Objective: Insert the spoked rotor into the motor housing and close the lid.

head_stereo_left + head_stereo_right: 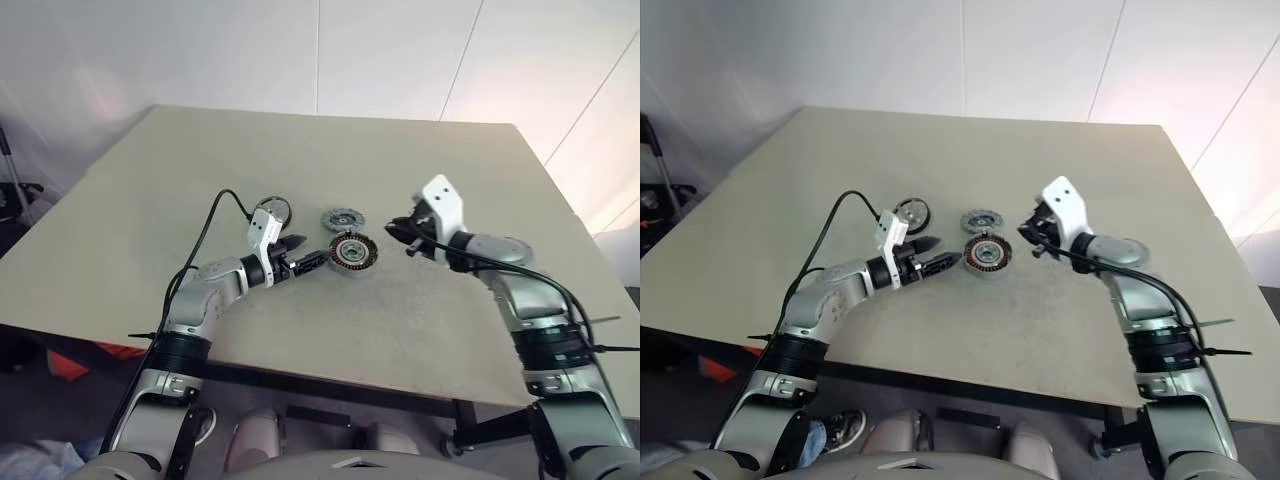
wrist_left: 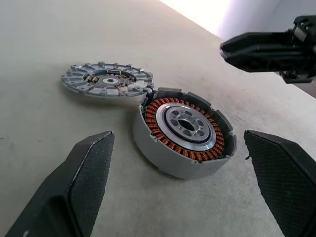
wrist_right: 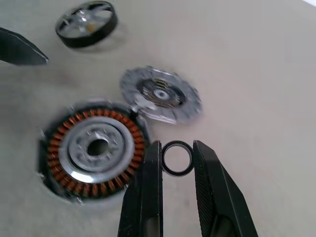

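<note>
1 motor housing (image 2: 183,133), windings inside

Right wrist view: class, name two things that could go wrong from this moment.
The right gripper pinches a small black ring by its edges only, at the very tips of its jaws; it might slip out and fall. The lid lies against the motor housing, so a nudge to either could shift both.

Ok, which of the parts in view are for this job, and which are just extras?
For the job:
- spoked rotor
- motor housing
- lid, lying beside the housing

Not named in the job:
- small black ring, pinched in the right gripper
</note>
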You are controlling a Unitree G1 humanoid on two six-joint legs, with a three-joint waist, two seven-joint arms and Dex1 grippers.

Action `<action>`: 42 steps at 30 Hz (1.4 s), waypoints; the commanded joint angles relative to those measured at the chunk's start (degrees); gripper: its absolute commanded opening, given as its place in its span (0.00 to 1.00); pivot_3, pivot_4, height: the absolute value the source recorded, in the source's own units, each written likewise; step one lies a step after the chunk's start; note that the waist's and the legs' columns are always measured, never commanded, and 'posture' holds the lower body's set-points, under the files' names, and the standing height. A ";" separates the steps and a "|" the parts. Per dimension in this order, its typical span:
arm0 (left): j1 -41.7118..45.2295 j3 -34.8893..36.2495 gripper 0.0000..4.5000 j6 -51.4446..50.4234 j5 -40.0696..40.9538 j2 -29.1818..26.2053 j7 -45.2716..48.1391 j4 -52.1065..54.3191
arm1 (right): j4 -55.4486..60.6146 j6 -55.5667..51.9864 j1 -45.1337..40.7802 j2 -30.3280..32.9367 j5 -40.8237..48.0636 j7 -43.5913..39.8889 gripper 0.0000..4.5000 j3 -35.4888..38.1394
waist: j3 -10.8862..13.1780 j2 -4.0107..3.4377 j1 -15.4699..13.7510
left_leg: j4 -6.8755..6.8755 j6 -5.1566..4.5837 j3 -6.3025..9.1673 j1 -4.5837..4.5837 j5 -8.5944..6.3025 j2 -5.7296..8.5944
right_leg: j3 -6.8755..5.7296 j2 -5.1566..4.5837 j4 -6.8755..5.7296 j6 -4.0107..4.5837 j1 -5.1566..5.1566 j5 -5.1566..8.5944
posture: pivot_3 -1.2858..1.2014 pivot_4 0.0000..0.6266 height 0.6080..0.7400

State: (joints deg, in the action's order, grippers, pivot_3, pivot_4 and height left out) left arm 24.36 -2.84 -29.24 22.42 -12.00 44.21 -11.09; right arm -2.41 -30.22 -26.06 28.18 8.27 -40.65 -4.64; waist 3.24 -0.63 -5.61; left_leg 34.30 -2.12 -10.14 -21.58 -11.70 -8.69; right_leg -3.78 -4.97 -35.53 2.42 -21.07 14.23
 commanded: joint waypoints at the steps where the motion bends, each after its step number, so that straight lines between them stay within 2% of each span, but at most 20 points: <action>1: 1.39 0.44 1.00 0.85 0.14 -0.31 -0.08 1.31 | -1.08 -0.72 -2.67 -1.92 -1.15 1.59 0.12 -2.02 | 0.00 0.00 -0.05 | 0.00 0.00 0.00 -0.03 0.00 0.02 | 0.00 -0.01 0.02 0.00 -0.01 0.00 | 0.52 0.00 1.00; 12: 0.65 1.70 1.00 1.49 -0.14 -2.54 -0.63 0.86 | -1.63 -1.26 -1.18 -4.15 -1.43 0.71 0.12 -6.54 | 0.00 0.00 0.15 | -0.01 0.05 0.00 -0.07 0.02 0.00 | 0.00 0.00 0.00 0.00 -0.06 0.00 | 0.52 0.00 1.00; 28: 1.01 1.35 1.00 1.79 -0.69 -2.64 -0.69 0.28 | -1.87 -1.79 -0.28 -6.14 -0.52 0.87 0.12 -6.50 | 0.00 0.00 0.23 | -0.02 0.14 0.00 0.01 0.06 0.00 | 0.01 0.00 -0.01 0.00 -0.02 0.00 | 0.52 0.00 1.00; 29: 0.98 1.36 1.00 1.75 -0.73 -2.63 -0.71 0.28 | -1.57 -1.38 -0.38 -6.19 -0.55 1.06 0.29 -6.23 | 0.00 0.00 0.22 | -0.02 0.14 0.00 0.01 0.06 0.00 | 0.01 0.00 -0.01 0.00 -0.02 0.00 | 0.52 0.00 1.00; 31: 0.96 1.35 1.00 1.71 -0.81 -2.61 -0.72 0.27 | -1.13 -0.82 -0.73 -6.42 -0.37 1.57 0.42 -5.48 | 0.00 0.01 0.23 | -0.02 0.15 0.00 0.00 0.06 0.00 | 0.01 0.00 -0.01 0.00 -0.03 0.00 | 0.52 0.00 1.00; 42: 1.00 0.92 1.00 1.68 -1.07 -2.24 -0.75 0.05 | 0.43 -0.96 -1.02 -5.91 -0.13 1.93 0.42 -3.85 | 0.00 0.01 0.20 | -0.04 0.24 0.00 -0.03 0.12 0.00 | 0.01 0.00 0.00 0.00 -0.05 0.00 | 0.52 0.00 1.00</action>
State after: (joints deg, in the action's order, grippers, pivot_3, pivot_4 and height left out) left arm 24.37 -2.07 -28.53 21.30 -14.27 43.30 -11.95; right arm -4.75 -31.83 -25.93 21.95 7.18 -38.62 -9.73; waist 3.24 -0.63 -5.40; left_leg 34.25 -1.88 -10.14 -21.61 -11.58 -8.68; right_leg -3.77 -4.97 -35.53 2.42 -21.12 14.22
